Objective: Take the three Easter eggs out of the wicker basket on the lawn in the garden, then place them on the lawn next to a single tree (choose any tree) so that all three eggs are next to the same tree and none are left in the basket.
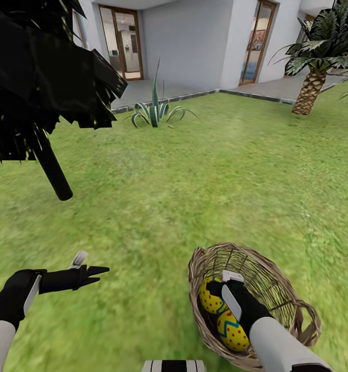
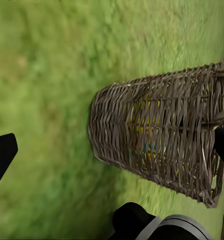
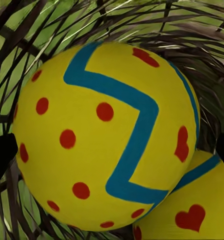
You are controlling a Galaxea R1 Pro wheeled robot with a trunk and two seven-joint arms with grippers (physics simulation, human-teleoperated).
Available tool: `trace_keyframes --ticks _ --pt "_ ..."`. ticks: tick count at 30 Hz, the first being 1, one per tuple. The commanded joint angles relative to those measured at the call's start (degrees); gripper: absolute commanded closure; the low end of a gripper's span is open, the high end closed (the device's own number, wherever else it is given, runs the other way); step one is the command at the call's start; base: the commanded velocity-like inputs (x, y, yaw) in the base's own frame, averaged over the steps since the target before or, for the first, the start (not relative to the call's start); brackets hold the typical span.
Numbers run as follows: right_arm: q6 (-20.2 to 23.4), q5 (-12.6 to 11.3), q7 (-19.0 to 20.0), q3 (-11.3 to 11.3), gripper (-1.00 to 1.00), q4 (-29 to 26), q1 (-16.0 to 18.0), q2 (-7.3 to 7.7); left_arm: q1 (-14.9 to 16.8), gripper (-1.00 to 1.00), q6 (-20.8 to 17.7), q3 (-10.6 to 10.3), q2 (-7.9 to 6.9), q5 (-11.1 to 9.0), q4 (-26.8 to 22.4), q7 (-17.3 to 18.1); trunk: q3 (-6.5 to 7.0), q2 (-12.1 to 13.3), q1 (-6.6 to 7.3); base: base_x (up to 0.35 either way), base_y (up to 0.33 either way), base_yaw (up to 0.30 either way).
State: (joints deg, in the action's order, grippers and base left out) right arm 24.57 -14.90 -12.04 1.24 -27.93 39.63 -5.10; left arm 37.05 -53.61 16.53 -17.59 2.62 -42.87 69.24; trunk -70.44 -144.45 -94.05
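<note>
The right gripper (image 1: 226,289) is down inside the basket (image 1: 277,281), which stands upright on the lawn (image 1: 194,175). Its fingers stand apart, one dark tip showing at each edge of the right wrist view, with an egg (image 3: 104,135) directly ahead between them; whether they touch it cannot be told. A second egg (image 3: 196,210) sits just behind and against the first, partly hidden by it. In the head view two eggs show beside the right gripper: one (image 1: 211,295) just to its left, another (image 1: 232,329) nearer the robot, beside the wrist. A third egg cannot be made out.

The left gripper (image 1: 89,268) hovers over bare grass, well to the left of the basket, its fingers spread and empty. From the left wrist view the basket's woven wall (image 2: 156,135) lies ahead of it, yellow showing through the weave.

Beyond the left gripper stands a black tree (image 1: 50,160); far ahead of the right gripper are a palm (image 1: 311,88) and the house (image 1: 194,36).
</note>
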Motion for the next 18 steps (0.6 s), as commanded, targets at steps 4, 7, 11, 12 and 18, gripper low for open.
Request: trace_keyframes --ticks 4,7,11,12,18 --pt "0.2 -0.5 -0.4 0.1 -1.00 -0.1 0.0 0.00 0.0 -1.00 -0.5 0.1 0.02 0.3 0.0 0.4 -0.05 0.0 0.00 0.040 0.000 0.000" --pt "0.2 -0.5 -0.4 0.1 -1.00 -0.1 0.0 0.00 0.0 -1.00 -0.5 0.1 0.02 0.3 0.0 0.4 -0.05 0.0 0.00 0.008 0.000 0.000" --pt "0.2 -0.6 -0.4 0.2 -1.00 -0.1 0.0 0.00 0.0 -1.00 -0.5 0.1 0.02 0.3 0.0 0.4 -0.05 0.0 0.00 0.002 0.000 0.000" --pt "0.2 -0.6 -0.4 0.2 -1.00 -0.1 0.0 0.00 0.0 -1.00 -0.5 0.1 0.02 0.3 0.0 0.4 -0.05 0.0 0.00 0.006 0.000 0.000" --pt "0.2 -0.6 -0.4 0.3 -1.00 -0.1 0.0 0.00 0.0 -1.00 -0.5 0.0 0.02 0.3 0.0 0.3 -0.05 0.0 0.00 0.080 0.044 0.000"
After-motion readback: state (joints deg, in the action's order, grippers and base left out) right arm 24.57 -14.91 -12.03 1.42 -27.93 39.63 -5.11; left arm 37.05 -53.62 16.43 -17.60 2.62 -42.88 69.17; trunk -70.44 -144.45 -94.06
